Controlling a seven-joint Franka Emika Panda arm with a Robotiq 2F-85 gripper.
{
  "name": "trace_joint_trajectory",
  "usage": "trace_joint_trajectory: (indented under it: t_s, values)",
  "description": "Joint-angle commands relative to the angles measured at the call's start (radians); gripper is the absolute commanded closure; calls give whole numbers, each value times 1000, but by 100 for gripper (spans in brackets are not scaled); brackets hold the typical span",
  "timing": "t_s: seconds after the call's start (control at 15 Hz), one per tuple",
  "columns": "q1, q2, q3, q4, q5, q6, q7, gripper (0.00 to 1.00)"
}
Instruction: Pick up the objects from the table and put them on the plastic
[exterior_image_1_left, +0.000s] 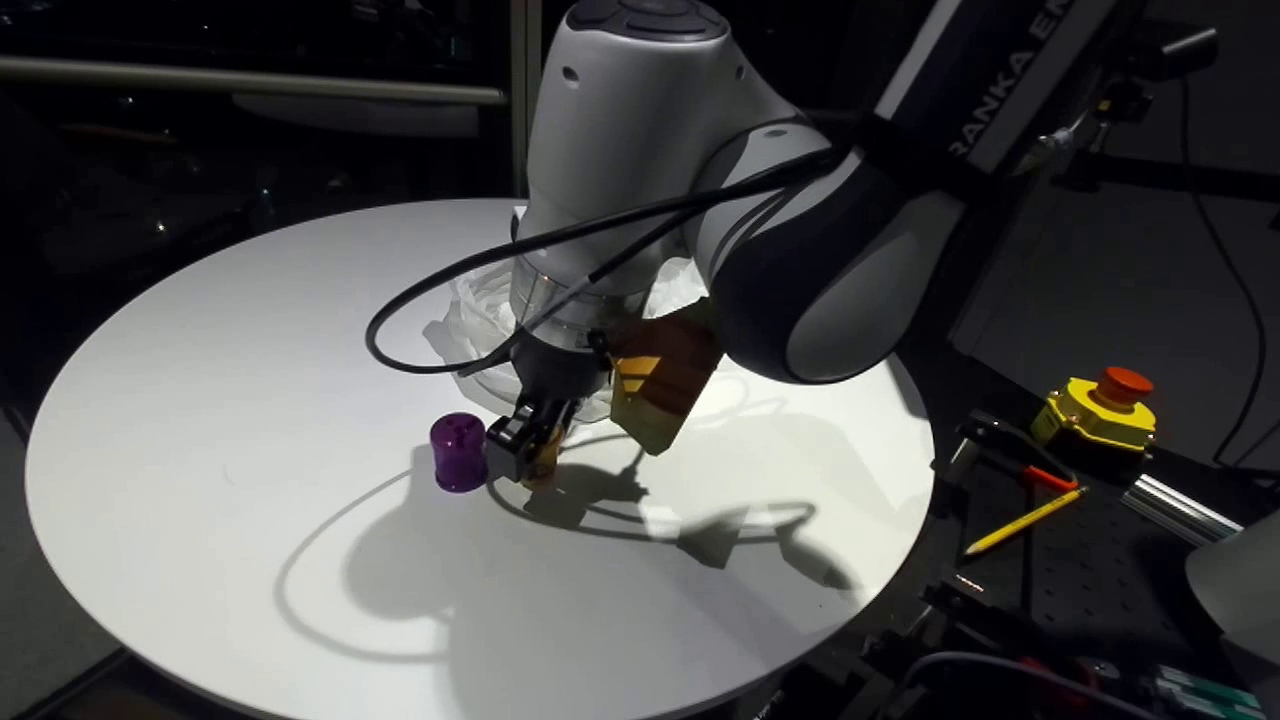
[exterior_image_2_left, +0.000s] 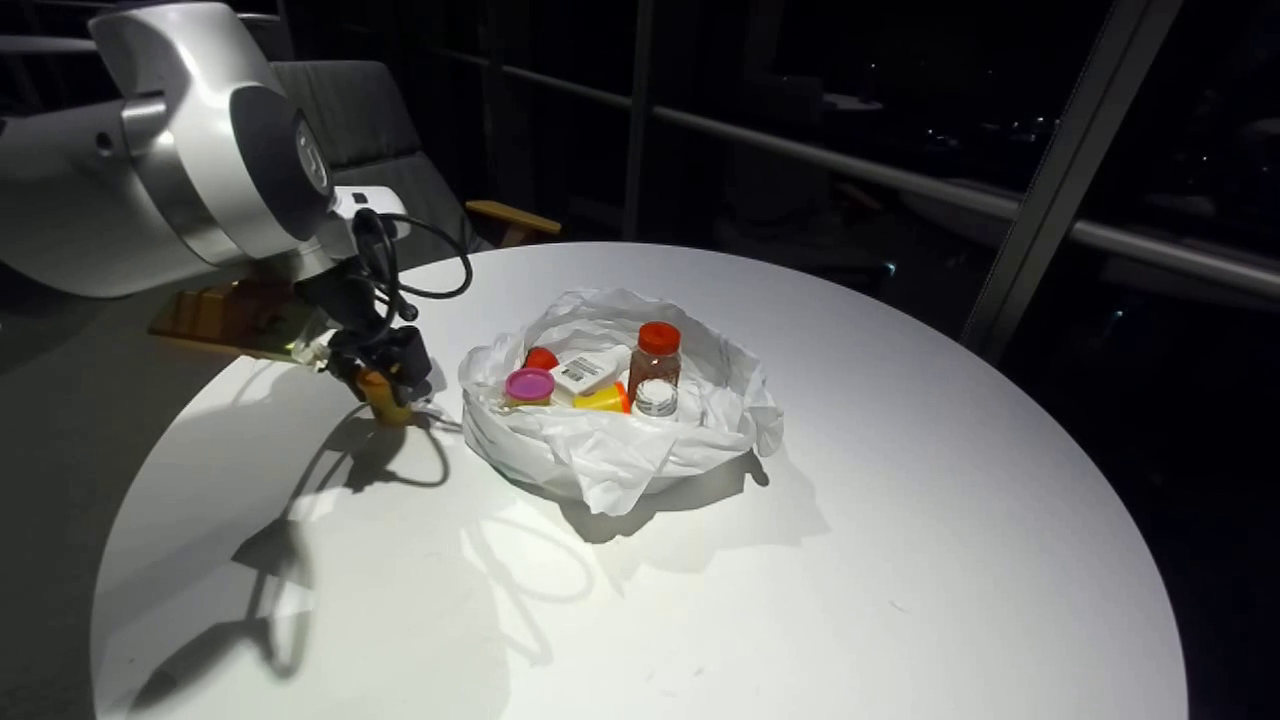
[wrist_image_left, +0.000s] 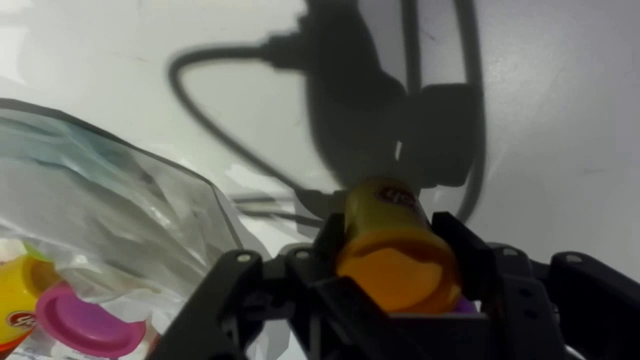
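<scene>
The round table (exterior_image_2_left: 920, 590) has a smooth, curved edge; its white top gives wide room between that edge and the thin, crinkly plastic bag (exterior_image_2_left: 560, 450); the bag is spread like a floppy bowl, and holds a see-through red-lidded jar (exterior_image_2_left: 656, 362) and a pink-lidded pot (exterior_image_2_left: 530, 386); the gripper (wrist_image_left: 390, 232) is pinched snug on a yellow tub (wrist_image_left: 372, 212), round with an orange top, just beside the bag; cannot tell whether it touches the table; in an exterior view, a shiny purple pot (exterior_image_1_left: 459, 453) stands upright near the gripper.
</scene>
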Motion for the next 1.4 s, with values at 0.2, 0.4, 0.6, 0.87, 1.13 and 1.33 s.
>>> trace_joint_trajectory:
  t_s: [0.2,0.4,0.6,0.87,1.13,1.33]
  values:
    - [54,-196,-114,-98,-21,17,68,77]
    - [58,-250,-194,-81,-16,17,128,77]
    - [33,-214,-260,-16,3,9,162,77]
    - [-70,-107,-213,63,108,-7,120,77]
    - [-174,-99,-105,77,278,-43,16,12]
    - [-141,-145,-125,50,343,-42,6,0]
